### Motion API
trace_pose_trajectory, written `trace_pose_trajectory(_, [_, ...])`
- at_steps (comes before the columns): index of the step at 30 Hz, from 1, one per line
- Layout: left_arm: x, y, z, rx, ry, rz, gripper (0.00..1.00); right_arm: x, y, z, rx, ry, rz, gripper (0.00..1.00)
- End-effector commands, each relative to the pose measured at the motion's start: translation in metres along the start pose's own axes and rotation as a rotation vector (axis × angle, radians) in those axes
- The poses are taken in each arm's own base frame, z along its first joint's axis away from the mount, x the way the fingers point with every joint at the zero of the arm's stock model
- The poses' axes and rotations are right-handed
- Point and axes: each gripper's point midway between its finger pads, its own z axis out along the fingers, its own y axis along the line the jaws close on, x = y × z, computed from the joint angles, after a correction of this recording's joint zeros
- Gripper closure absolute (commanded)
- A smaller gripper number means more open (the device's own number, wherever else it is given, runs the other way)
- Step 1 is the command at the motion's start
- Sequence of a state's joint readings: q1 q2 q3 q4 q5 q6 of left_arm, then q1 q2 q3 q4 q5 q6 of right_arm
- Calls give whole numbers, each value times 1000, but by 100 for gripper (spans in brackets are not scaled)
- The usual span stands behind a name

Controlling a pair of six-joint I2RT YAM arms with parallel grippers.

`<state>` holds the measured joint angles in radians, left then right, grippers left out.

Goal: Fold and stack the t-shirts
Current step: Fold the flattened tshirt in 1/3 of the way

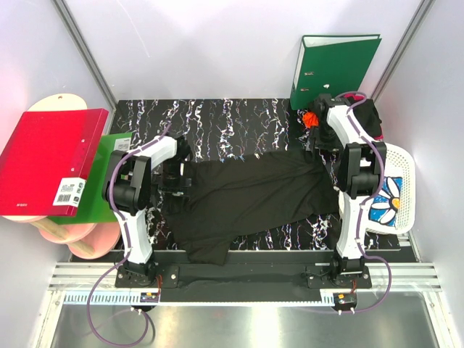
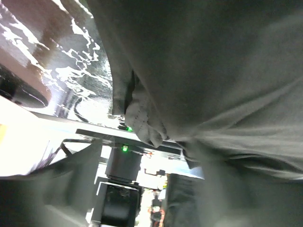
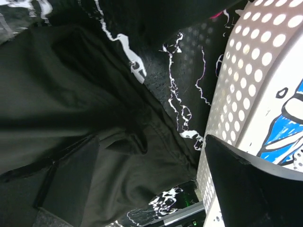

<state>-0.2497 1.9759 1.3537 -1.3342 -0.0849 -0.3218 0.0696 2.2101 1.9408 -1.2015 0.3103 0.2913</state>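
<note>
Top view: a plain black t-shirt (image 1: 254, 192) lies spread across the middle of the black marbled tabletop (image 1: 239, 119). Its 7 o'clock corner hangs over the near edge. It's black on black, so the outline is tough to trace.

The left end effector (image 1: 176, 179) sits at the shirt's 9 o'clock edge. Its wrist cam is mostly blur. Grey cloth fills the top, a small fold dangles mid-frame, and the two smeared fingers (image 2: 52, 184) look spread apart with a gap between them. I can't make out any cloth pinched there.

The right end effector (image 1: 320, 141) is at the shirt's 2 o'clock end. From above its tips get lost against the dark stuff. Its own cam shows both fingers (image 3: 246, 179) standing wide, with shirt cloth lying between and below them.

At 3 o'clock is a white lattice basket (image 1: 404, 158), half hidden behind the right arm. A blue-and-white flower print shows on it, and a dark bundle (image 1: 370, 116) sits on top. A scrap of orange-red cloth (image 1: 311, 118) peeks out by the green binder (image 1: 333, 65) at 1 o'clock. A red folder (image 1: 47, 159) is at 9 o'clock, cut off by the wall.
</note>
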Motion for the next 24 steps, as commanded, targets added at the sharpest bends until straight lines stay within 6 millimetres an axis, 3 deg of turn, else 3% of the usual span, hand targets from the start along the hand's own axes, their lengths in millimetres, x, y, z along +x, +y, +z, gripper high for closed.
trace_pose_trajectory(1, [13, 8, -24, -9, -7, -5, 1, -29, -5, -61, -88, -174, 48, 0])
trace_pose_trajectory(9, [-1, 12, -76, 19, -256, -100, 1, -38, 17, -87, -261, -222, 42, 0])
trace_pose_trajectory(14, [-38, -1, -104, 107, -435, -138, 2, -44, 38, -79, -329, -219, 34, 0])
trace_pose_trajectory(16, [-55, -12, -99, 126, -415, -117, 21, -43, 46, -66, -330, -188, 23, 1])
trace_pose_trajectory(17, [-59, -18, -96, 138, -398, -106, 77, -45, 49, -66, -340, -189, 24, 7])
trace_pose_trajectory(18, [-66, -23, -86, 132, -363, -98, 100, -44, 57, -63, -373, -171, 14, 64])
trace_pose_trajectory(19, [-75, -28, -88, 146, -379, -91, 100, -45, 60, -62, -384, -167, 14, 100])
trace_pose_trajectory(24, [-102, -43, -79, 152, -343, -56, 100, -47, 81, -53, -437, -129, 7, 100])
